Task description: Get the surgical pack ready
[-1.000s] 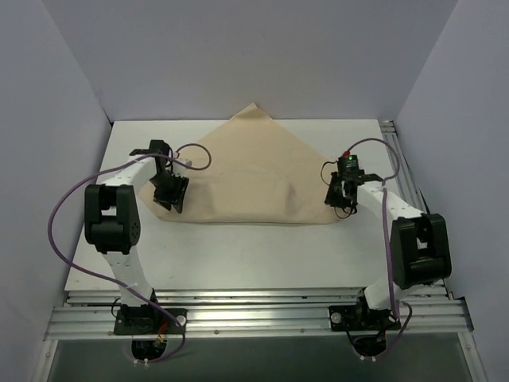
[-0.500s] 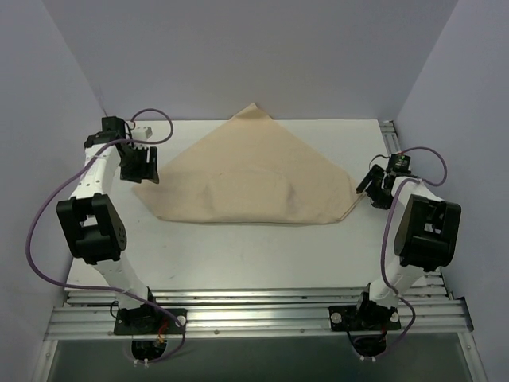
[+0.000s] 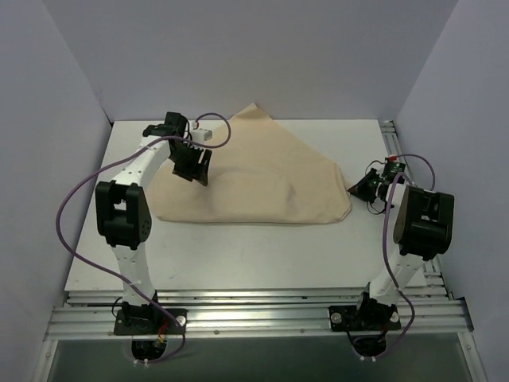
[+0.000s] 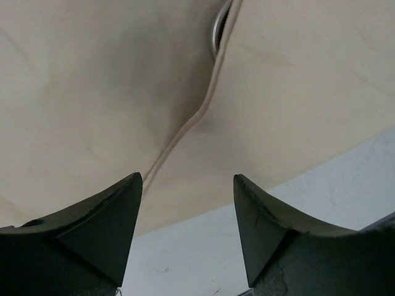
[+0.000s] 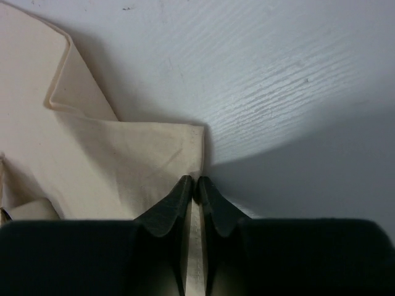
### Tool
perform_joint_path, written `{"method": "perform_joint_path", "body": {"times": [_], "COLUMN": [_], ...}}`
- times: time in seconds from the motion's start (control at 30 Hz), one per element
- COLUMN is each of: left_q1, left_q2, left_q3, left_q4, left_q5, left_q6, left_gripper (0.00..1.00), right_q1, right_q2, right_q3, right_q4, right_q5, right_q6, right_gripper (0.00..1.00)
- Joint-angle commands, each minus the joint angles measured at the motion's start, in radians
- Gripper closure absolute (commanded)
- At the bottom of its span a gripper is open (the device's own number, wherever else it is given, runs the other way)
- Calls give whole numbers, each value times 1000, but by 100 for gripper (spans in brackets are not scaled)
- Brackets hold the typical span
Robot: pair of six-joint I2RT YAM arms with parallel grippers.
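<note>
- Tan cloth sheet [image 3: 254, 179] lies folded, a shiny metal rim [image 4: 216, 32] peeking under its hem.
- My left gripper [image 4: 188, 228] hangs wide above it.
- My right gripper [image 5: 192, 185] pinches its corner.

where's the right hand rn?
Top view: the right hand sits at the table's right side, shut on the tan cloth's right corner.

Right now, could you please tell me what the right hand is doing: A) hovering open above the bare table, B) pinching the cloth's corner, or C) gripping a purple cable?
B: in the right wrist view the right hand is shut on a corner of the tan cloth.
</note>
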Motion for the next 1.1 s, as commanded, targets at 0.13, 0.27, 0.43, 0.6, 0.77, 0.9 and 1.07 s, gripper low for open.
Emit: {"method": "perform_joint_path", "body": {"times": [0.13,0.27,0.43,0.6,0.77,0.9,1.07], "left_q1": [-12,-11,-11,-11,-11,-11,-12], "left_q2": [43,51,51,66,69,69,68], "left_q3": [58,41,17,21,30,23,23], "left_q4": [-29,-25,0,3,-6,5,9], "left_q5": [39,28,21,27,19,19,19], "left_q6": [-5,-5,-2,-6,-5,-8,-8], "left_gripper": [30,30,30,30,30,30,30], "right_q1": [2,6,32,48,39,39,34], "right_q2": [-26,-115,-212,-241,-202,-180,-143], "right_q3": [-37,-21,-17,-50,-59,-60,-96], "right_q4": [-43,-40,-57,-62,-54,-48,-25], "right_q5": [-73,-117,-138,-105,-90,-75,-59], "right_q6": [43,60,80,70,51,34,19], "right_gripper": [100,100,100,100,100,100,100]}}
